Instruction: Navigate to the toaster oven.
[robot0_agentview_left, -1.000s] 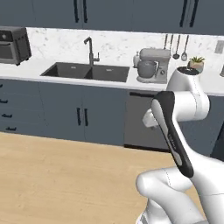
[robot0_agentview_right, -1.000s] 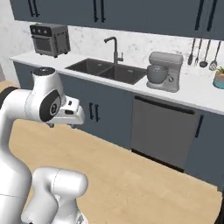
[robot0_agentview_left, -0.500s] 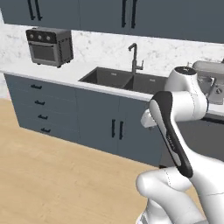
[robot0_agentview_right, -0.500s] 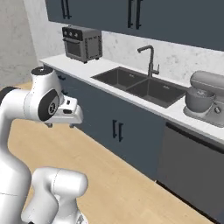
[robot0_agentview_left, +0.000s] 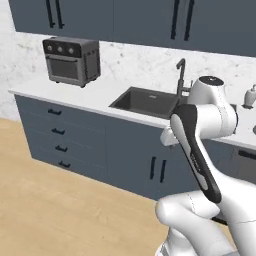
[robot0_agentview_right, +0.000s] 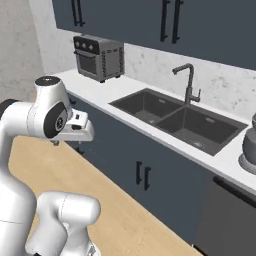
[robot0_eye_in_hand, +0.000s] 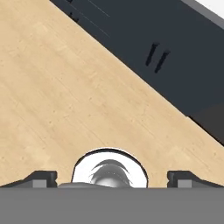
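Grey toaster oven (robot0_agentview_left: 71, 60): stood at ten o'clock on the tabletop (robot0_agentview_left: 95, 96).
Claw (robot0_eye_in_hand: 112, 177): spread open, empty.
Risk: base might clip the drawers (robot0_agentview_left: 57, 139).

You face a run of dark blue-grey base cabinets (robot0_agentview_left: 75, 135) with black bar handles, a drawer stack at the left end. A white counter (robot0_agentview_left: 60, 92) tops them, holding a dark double sink (robot0_agentview_right: 175, 120) with a black faucet (robot0_agentview_right: 187, 80) at its back edge. Behind runs a pale speckled backsplash (robot0_agentview_left: 135, 60), with matching upper cabinets (robot0_agentview_left: 150, 20) above. The floor (robot0_agentview_left: 55, 205) is light wood plank.
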